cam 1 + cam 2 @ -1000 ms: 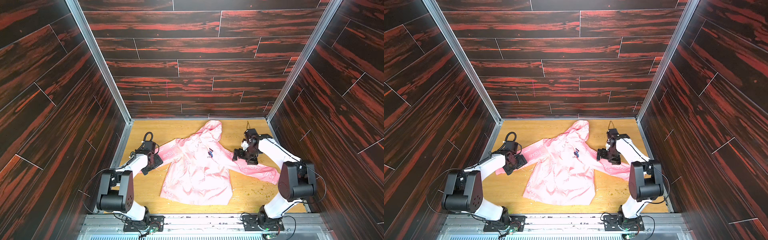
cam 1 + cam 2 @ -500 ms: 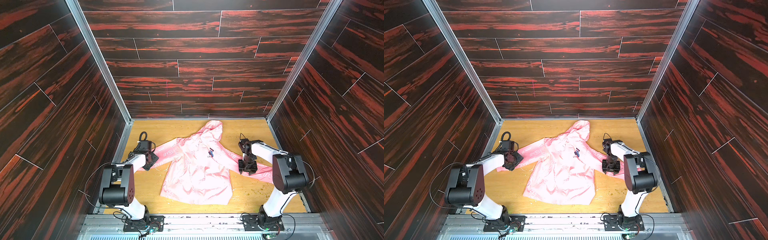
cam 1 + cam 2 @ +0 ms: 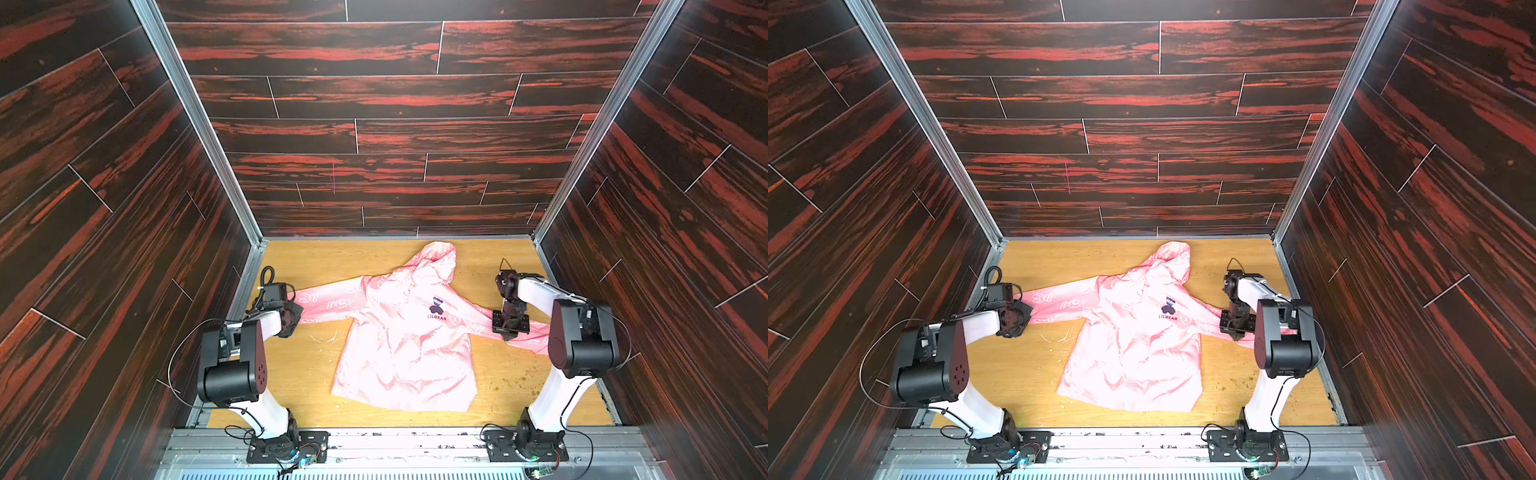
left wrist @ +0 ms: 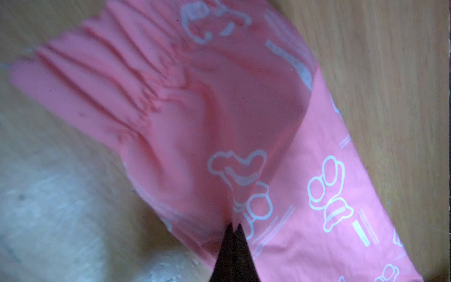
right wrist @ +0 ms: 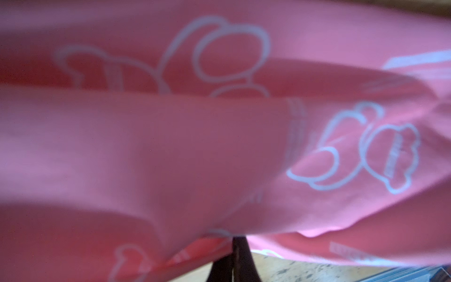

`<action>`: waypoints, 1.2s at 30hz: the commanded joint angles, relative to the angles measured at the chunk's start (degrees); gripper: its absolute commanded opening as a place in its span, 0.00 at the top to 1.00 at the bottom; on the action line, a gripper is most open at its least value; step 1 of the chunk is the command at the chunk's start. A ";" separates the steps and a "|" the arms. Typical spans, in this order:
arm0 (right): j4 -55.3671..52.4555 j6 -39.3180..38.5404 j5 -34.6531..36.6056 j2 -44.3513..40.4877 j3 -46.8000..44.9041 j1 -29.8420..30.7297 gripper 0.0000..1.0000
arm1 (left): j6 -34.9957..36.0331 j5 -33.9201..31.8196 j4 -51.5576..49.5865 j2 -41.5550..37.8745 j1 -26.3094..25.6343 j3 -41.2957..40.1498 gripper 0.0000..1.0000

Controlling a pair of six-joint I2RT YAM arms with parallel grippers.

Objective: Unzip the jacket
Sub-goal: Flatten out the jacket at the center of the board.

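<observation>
Robot lab cell: wood-look walls at 9, 12 and 3 o'clock box a table; arm-mount rail at 6.

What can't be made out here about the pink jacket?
- Zipper: too small on the jacket in both top views; wrist views show only sleeves.
- Right cuff: hidden behind the right arm in both top views.
- Right wrist view: blurred cloth covers the right gripper tips.

The jacket is thin, glossy pink cloth, creased, with matt white prints. The counter is pale matt wood, scuffed and speckled. The walls are dark wood-grain boards, faintly shiny, edged by dull metal rails.
</observation>
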 commanded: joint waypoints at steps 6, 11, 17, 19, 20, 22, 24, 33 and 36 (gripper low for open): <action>-2.82 -1.93 4.78 2.41 2.85 -1.84 0.79 | 2.93 -10.69 -8.46 -14.85 4.29 -4.01 1.00; -2.49 -1.05 -4.93 -4.25 6.95 -1.91 0.47 | 6.08 -16.44 -13.16 -25.89 5.06 -4.24 1.00; 7.03 2.74 -30.54 -6.34 19.67 -1.53 0.28 | 13.16 2.44 -5.91 -23.94 4.84 1.30 0.55; 7.65 3.57 -34.27 -2.16 25.16 -0.53 0.18 | 14.48 10.09 -8.30 -18.05 3.64 6.87 0.44; 7.65 3.99 -33.93 0.17 27.91 0.39 0.17 | 16.18 12.41 -10.45 -14.69 2.11 10.36 0.41; 7.62 4.07 -35.25 4.70 32.52 2.05 0.16 | 20.74 14.94 -14.12 -9.14 -1.67 16.22 0.33; 8.01 4.27 -36.88 8.83 36.47 3.33 0.15 | 24.93 17.81 -16.15 -4.10 -5.58 21.22 0.21; 4.62 7.23 -39.76 27.92 56.13 4.92 0.15 | 38.19 22.21 -29.34 17.48 -18.85 45.58 0.00; 0.15 7.38 -38.20 35.09 67.02 5.42 0.15 | 40.48 19.87 -35.90 24.23 -21.50 54.00 0.00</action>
